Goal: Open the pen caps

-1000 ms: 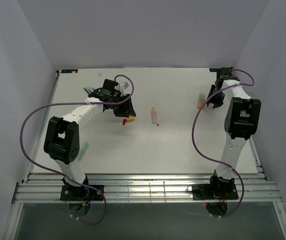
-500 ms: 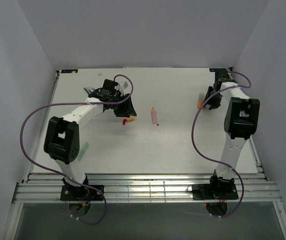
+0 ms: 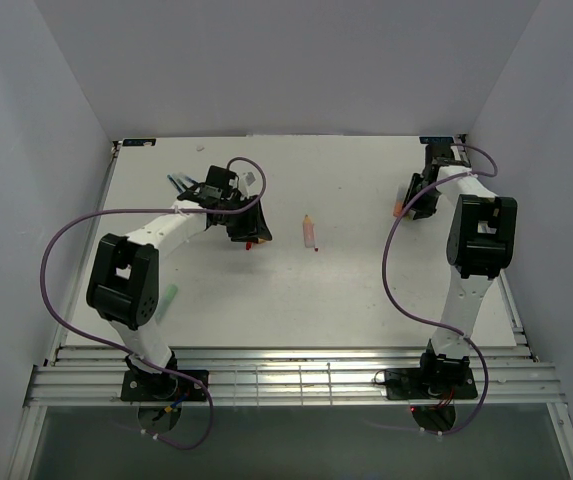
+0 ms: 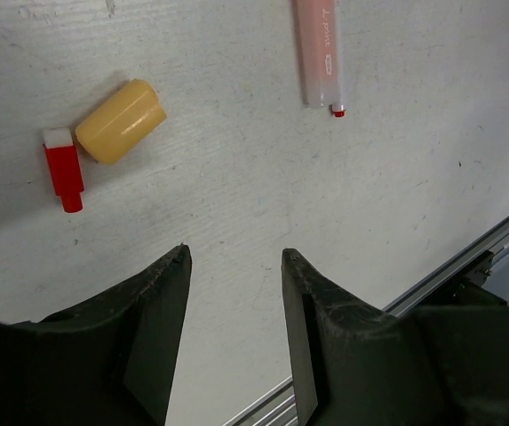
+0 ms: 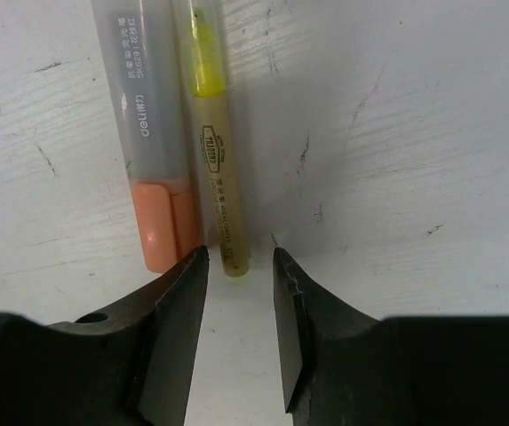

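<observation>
Yellow cap beside red cap, beyond parted left jaws

Pale yellow cap, red-and-white cap, pink pen, orange-tipped highlighter, yellow pen

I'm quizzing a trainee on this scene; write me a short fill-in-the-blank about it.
Beside the red cap lies a loose cap coloured ___.
The left gripper stands ___, holding nothing.
Next to the slim yellow pen lies a highlighter with an ___ end.
Missing: yellow; open; orange.
</observation>
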Tool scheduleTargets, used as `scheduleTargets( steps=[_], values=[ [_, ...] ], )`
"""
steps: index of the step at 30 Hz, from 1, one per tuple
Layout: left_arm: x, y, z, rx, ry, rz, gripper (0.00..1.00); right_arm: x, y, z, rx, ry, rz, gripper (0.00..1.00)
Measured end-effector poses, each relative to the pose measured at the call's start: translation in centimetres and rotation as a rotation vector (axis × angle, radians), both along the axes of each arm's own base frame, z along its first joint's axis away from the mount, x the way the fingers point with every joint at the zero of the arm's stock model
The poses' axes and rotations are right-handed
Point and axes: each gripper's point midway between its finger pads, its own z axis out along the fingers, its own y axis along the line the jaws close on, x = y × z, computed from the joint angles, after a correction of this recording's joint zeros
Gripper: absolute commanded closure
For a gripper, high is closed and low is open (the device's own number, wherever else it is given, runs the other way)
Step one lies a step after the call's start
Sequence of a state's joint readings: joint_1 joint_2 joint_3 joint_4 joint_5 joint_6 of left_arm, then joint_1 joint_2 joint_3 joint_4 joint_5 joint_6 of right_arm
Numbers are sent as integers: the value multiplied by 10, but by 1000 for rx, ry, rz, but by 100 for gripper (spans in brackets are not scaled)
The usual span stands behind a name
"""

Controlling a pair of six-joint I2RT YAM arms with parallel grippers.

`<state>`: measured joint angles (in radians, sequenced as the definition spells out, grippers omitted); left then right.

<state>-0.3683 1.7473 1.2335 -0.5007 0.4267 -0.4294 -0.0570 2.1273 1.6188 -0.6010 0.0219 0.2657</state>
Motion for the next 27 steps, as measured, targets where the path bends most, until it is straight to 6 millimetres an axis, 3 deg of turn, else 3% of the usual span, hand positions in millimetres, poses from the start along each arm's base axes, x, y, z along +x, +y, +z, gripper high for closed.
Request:
scheduleTargets(
  steps=[5, 8, 11, 15, 20, 23, 27],
  values=[
    [-3, 1, 1, -2, 2, 5, 44, -2, 1, -2, -1, 5, 2, 61],
    [-3, 1, 5, -9, -3, 10, 44, -3, 1, -4, -7, 11, -2, 69],
    [-2, 0, 9, -18, -7, 17, 44, -4, -1, -5, -16, 15, -10, 84],
    [-2, -3, 12, -38, 2, 26, 44, -5, -1, -7, -19, 12, -17, 92],
    [4, -12, 25, -81, -3, 22, 44, -7, -3, -5, -31, -1, -22, 92],
    [12, -19, 36, -116, -23, 8, 45, -19, -1, -2, -42, 29, -24, 92],
    [15, -26, 42, -152, -31, -4, 43, -37, 10, 29, -49, 40, -5, 92]
  ],
)
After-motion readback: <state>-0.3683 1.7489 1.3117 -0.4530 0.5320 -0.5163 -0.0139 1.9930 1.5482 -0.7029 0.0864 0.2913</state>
